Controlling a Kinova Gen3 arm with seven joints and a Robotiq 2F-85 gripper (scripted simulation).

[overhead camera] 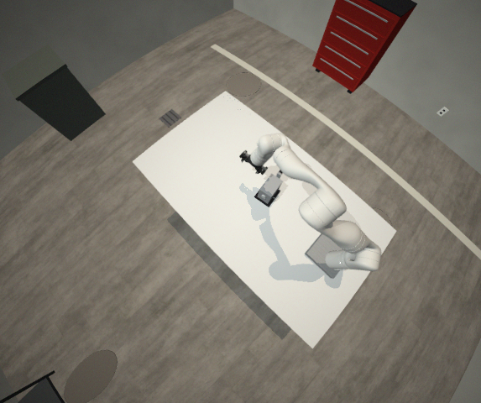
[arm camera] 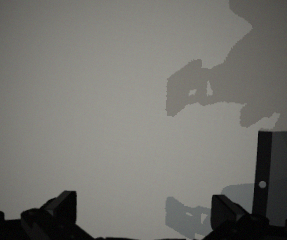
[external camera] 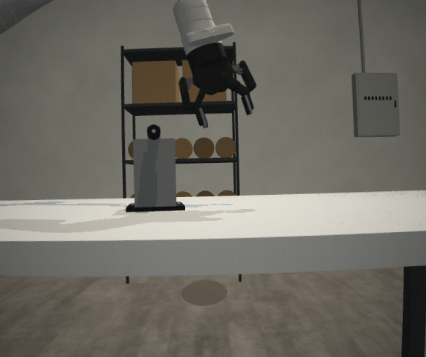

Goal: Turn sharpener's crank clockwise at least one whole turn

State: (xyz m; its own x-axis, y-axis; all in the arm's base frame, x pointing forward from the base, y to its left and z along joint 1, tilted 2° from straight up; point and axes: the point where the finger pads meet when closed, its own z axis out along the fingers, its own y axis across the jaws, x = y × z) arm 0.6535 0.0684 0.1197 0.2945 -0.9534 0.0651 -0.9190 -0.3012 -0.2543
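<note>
Hovering open claw (external camera: 225, 111) above table (external camera: 320, 215)

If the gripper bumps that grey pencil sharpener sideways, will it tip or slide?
Probably neither. The sharpener stands tall and narrow on a flat black base that is fixed to the table, so it should stay put. The small black knob at the top looks likelier to swing round. The open gripper hangs up beside it, touching nothing.

Workshop: red tool cabinet (overhead camera: 358, 41), shelf rack (external camera: 122, 115).
</note>
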